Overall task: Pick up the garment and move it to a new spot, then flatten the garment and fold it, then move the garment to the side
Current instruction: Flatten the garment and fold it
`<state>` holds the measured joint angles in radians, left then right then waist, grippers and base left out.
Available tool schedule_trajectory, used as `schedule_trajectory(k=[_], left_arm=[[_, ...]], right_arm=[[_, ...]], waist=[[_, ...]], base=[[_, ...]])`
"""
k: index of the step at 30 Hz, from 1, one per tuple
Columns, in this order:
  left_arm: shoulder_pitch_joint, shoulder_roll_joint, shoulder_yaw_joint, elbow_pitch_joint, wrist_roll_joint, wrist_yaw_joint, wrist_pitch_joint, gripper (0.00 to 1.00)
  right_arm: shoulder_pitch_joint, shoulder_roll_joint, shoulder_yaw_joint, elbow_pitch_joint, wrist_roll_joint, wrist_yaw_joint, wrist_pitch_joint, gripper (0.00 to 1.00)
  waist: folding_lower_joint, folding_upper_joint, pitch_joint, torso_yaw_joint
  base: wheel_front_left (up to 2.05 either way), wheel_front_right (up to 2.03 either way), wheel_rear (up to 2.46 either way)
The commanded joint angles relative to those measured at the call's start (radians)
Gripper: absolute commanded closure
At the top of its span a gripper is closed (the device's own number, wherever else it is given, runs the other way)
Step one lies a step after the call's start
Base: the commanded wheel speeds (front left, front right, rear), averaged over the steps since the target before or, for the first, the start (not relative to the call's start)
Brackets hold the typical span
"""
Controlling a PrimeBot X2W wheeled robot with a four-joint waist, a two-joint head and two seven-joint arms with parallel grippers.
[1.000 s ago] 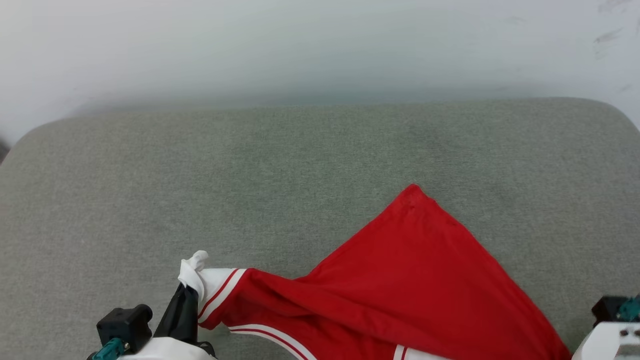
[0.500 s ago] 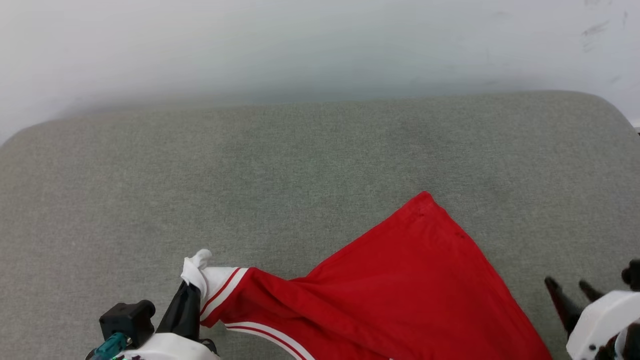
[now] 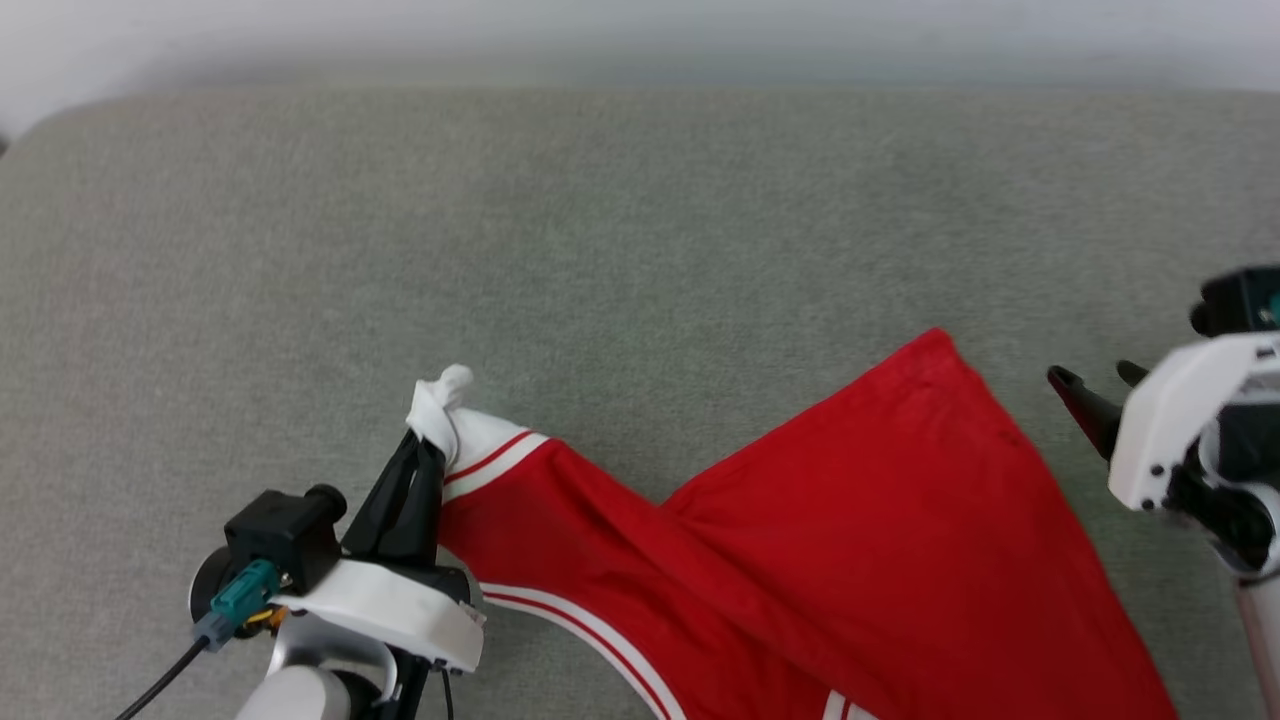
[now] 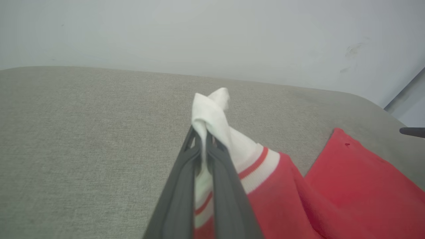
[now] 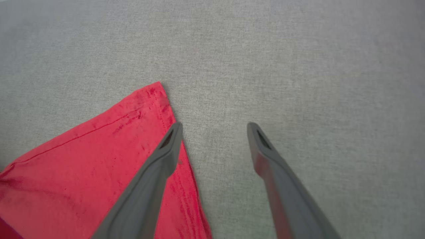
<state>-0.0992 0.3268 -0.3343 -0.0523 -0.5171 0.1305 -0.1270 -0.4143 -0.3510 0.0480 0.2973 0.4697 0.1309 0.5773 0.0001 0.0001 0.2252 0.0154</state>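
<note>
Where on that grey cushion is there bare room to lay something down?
The whole far half of the cushion, between the garment and the wall, is bare, as is the stretch left of the left fingers. The near right is crowded: red cloth, with a narrow gap to the open right fingers.

- The left end effector [image 4: 200, 136] is clamped on the bunched white sleeve of the garment [image 4: 358, 186]; the sleeve pokes up past its tips.
- The garment's red body lies on a grey cushion [image 4: 83, 139].
- A pale wall [image 4: 199, 33] stands beyond the garment.
</note>
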Motion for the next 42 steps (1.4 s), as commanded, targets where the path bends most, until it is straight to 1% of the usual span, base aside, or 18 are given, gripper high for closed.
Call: schedule_trajectory(k=[1, 4, 5, 10, 15, 16, 17, 19, 23, 27, 29, 33, 35, 39, 40, 42], left_arm=[[-0.024, -0.002, -0.001, 0.005, 0.007, -0.006, -0.008, 1.0], [-0.068, -0.003, -0.008, 0.016, 0.016, -0.022, -0.017, 1.0], [-0.093, -0.006, -0.016, 0.024, 0.021, -0.03, -0.021, 1.0], [-0.136, -0.018, -0.031, 0.041, 0.026, -0.042, -0.035, 1.0], [-0.146, -0.033, -0.04, 0.065, 0.02, -0.049, -0.047, 1.0], [-0.147, -0.035, -0.042, 0.07, 0.018, -0.05, -0.051, 1.0], [-0.147, -0.036, -0.042, 0.074, 0.017, -0.05, -0.053, 1.0], [-0.147, -0.038, -0.044, 0.083, 0.015, -0.051, -0.056, 1.0], [-0.143, -0.034, -0.039, 0.095, 0.008, -0.05, -0.061, 1.0], [-0.176, -0.013, -0.02, 0.098, -0.003, -0.059, -0.052, 1.0], [-0.213, -0.002, -0.009, 0.106, -0.012, -0.072, -0.04, 1.0], [-0.329, 0.019, 0.018, 0.159, -0.03, -0.102, -0.018, 1.0], [-0.401, 0.018, 0.029, 0.205, -0.046, -0.119, -0.005, 1.0], [-0.583, 0.024, 0.042, 0.347, -0.061, -0.156, 0.029, 1.0], [-0.583, 0.024, 0.042, 0.347, -0.061, -0.156, 0.029, 1.0], [-0.679, 0.023, 0.044, 0.43, -0.064, -0.173, 0.041, 1.0]], right_arm=[[-0.046, -0.005, 0.023, 0.012, 0.009, 0.0, 0.042, 0.0], [-0.121, -0.01, 0.067, 0.05, 0.016, 0.0, 0.157, 0.0], [-0.163, -0.01, 0.093, 0.065, 0.011, 0.0, 0.211, 0.0], [-0.225, 0.002, 0.157, 0.126, 0.01, 0.0, 0.29, 0.0], [-0.218, 0.007, 0.23, 0.208, 0.034, 0.0, 0.375, 0.0], [-0.218, 0.007, 0.243, 0.215, 0.037, 0.0, 0.385, 0.56], [-0.217, 0.007, 0.248, 0.224, 0.045, 0.0, 0.393, 1.0], [-0.22, 0.001, 0.262, 0.229, 0.047, 0.001, 0.391, 1.0], [-0.251, -0.013, 0.264, 0.223, 0.046, 0.0, 0.347, 1.0], [-0.303, -0.022, 0.254, 0.206, 0.02, 0.0, 0.274, 1.0], [-0.321, -0.018, 0.242, 0.205, 0.0, 0.0, 0.228, 1.0], [-0.354, 0.003, 0.224, 0.219, -0.048, 0.0, 0.149, 1.0], [-0.389, 0.011, 0.203, 0.23, -0.07, -0.001, 0.11, 1.0], [-0.47, 0.036, 0.171, 0.256, -0.123, 0.0, 0.036, 1.0], [-0.47, 0.036, 0.171, 0.256, -0.123, 0.0, 0.036, 1.0], [-0.519, 0.045, 0.154, 0.275, -0.145, 0.0, -0.011, 1.0]], waist=[[-0.0001, -0.0001, 0.053, 0.041], [-0.0001, -0.0001, 0.088, 0.061], [-0.0001, -0.0001, 0.108, 0.075], [-0.0001, -0.0001, 0.141, 0.095], [-0.0001, -0.0001, 0.144, 0.105], [-0.0001, -0.0001, 0.143, 0.105], [-0.0001, -0.0001, 0.141, 0.106], [-0.0001, -0.0001, 0.135, 0.106], [-0.0001, -0.0001, 0.109, 0.095], [-0.0001, -0.0001, 0.075, 0.074], [-0.0001, -0.0001, 0.056, 0.062], [-0.0001, -0.0001, 0.014, 0.032], [-0.0001, -0.0001, -0.001, 0.017], [-0.0001, -0.0001, -0.013, -0.009], [-0.0001, -0.0001, -0.013, -0.009], [-0.0001, -0.0001, -0.013, -0.022]], base=[[0.0, 0.0, 0.0], [0.0, 0.0, 0.0], [0.0, 0.0, 0.0], [0.0, 0.0, 0.0], [0.0, 0.0, 0.0], [0.0, 0.0, 0.0], [0.0, 0.0, 0.0], [0.0, 0.0, 0.0], [0.0, 0.0, 0.0], [0.0, 0.0, 0.0], [0.0, 0.0, 0.0], [0.0, 0.0, 0.0], [0.0, 0.0, 0.0], [0.0, 0.0, 0.0], [0.0, 0.0, 0.0], [0.0, 0.0, 0.0]])
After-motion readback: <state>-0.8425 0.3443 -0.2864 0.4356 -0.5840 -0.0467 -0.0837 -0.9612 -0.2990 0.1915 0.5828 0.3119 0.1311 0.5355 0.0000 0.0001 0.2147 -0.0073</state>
